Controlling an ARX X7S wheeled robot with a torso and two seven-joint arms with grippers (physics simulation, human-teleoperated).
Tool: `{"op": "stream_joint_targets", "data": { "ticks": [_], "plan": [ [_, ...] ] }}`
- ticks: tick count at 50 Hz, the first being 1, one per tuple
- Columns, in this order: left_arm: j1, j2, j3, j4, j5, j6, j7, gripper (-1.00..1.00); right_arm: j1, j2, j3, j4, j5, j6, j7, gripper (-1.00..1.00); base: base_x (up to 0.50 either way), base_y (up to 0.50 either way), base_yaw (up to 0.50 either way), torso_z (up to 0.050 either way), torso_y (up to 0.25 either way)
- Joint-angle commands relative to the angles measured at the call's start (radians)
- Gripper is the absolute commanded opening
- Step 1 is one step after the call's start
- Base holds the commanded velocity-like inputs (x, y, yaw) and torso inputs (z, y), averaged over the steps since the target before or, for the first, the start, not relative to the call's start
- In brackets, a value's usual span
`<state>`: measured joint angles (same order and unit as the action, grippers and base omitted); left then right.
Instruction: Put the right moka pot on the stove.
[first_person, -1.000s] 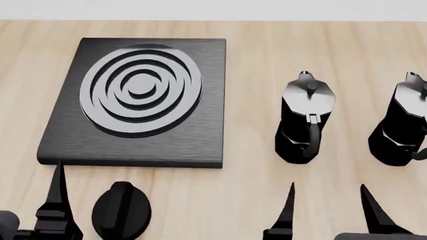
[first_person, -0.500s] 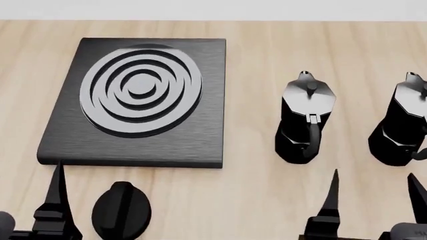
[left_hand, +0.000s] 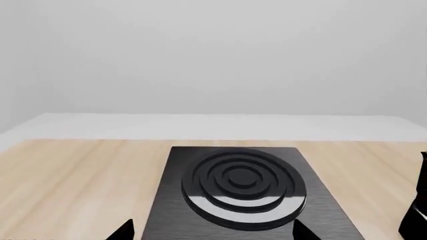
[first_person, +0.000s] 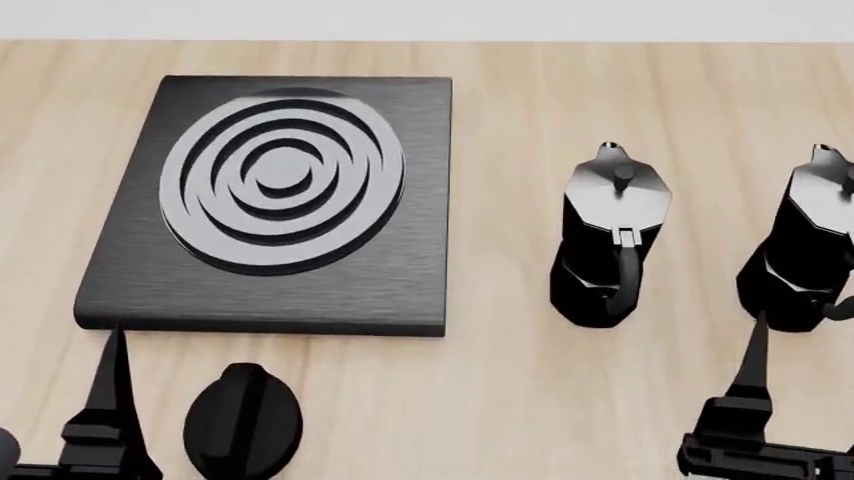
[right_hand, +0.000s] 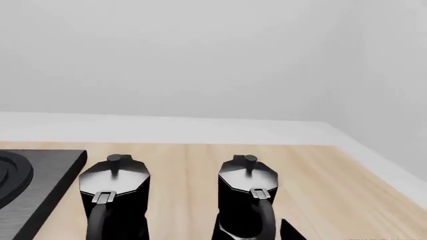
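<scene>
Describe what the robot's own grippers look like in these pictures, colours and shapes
Both are plain black. In the head view the left gripper shows one slim finger tapering to a sharp point above a stepped, blocky base. The right gripper shows the same pointed finger on a ridged black block. No cables or markings are visible. The wrist views show only small black fingertips.

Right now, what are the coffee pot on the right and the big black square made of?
The right moka pot looks like black metal with a shiny silver-grey lid, judging by the gleam on top; its handle may be plastic. The stove looks like brushed dark metal or glass, finely streaked, with smooth grey rings. It is a render, so this is a guess.
</scene>
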<state>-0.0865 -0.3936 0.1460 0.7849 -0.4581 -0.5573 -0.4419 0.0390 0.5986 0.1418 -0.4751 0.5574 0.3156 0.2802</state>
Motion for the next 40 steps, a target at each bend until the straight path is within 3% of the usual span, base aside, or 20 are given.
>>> {"op": "stream_joint_targets", "data": {
  "ticks": [1,40],
  "plan": [
    [0.001,-0.001,-0.003,-0.002,-0.007,0.005,-0.003,1.00,0.006,0.015,0.027,0.051,0.000,-0.013,-0.011,1.00,0.00,0.00,0.00,0.000,0.000],
    [-0.007,-0.007,-0.007,-0.007,-0.034,0.006,-0.012,1.00,0.229,0.018,-0.042,0.365,-0.011,-0.008,-0.105,1.00,0.00,0.00,0.00,0.000,0.000]
  ]
}}
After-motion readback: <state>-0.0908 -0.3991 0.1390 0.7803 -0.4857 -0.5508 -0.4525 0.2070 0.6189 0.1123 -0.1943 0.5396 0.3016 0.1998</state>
